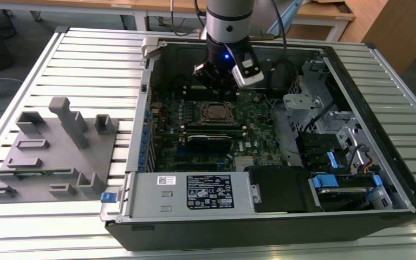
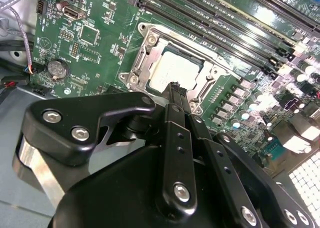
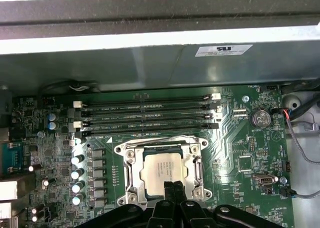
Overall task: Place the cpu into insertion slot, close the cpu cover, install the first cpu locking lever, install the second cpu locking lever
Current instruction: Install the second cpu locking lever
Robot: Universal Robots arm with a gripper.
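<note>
Chip seated in socket, metal frame down around it, tool just above chip's edge, fingers together, holding nothing

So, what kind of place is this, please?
Probably a workshop or lab bench for assembling computers: an open computer case lies on a slatted metal table, a grey fixture block sits beside it, and wooden desks stand behind.

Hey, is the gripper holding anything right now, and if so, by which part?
Nothing is held. The gripper has its fingertips together with nothing between them, above the near edge of the cpu cover, which lies closed over the cpu.
</note>
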